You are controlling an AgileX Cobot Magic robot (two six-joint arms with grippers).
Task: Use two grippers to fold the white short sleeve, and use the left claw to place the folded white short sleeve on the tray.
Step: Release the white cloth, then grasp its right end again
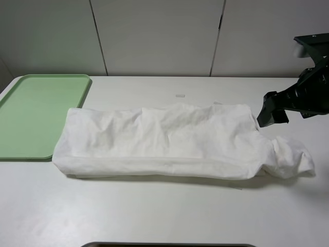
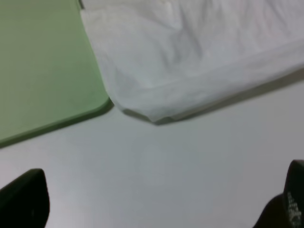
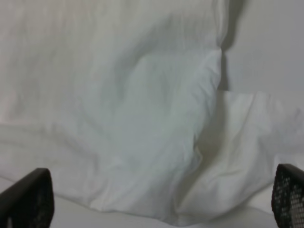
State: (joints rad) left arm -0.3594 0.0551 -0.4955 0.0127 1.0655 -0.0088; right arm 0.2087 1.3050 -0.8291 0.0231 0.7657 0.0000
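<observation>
White cloth, the shirt point(image 1: 164, 141), is seen from the high camera folded into a long band across the middle of the table point(image 1: 154, 216), with a sleeve bunched at its 3 o'clock end. The green tray point(image 1: 31, 113) lies at 9 o'clock, its edge met by the shirt's other end. The right gripper point(image 1: 272, 114) is held at 3 o'clock, close by the sleeve end.

In the left wrist view, the left gripper point(image 2: 156, 204) is shown with its fingers point(image 2: 23, 199) spread wide and nothing between them. It is over bare table, near the corners of the shirt and the tray.

In the right wrist view, the fingers are likewise set wide apart over the shirt, with nothing gripped.
</observation>
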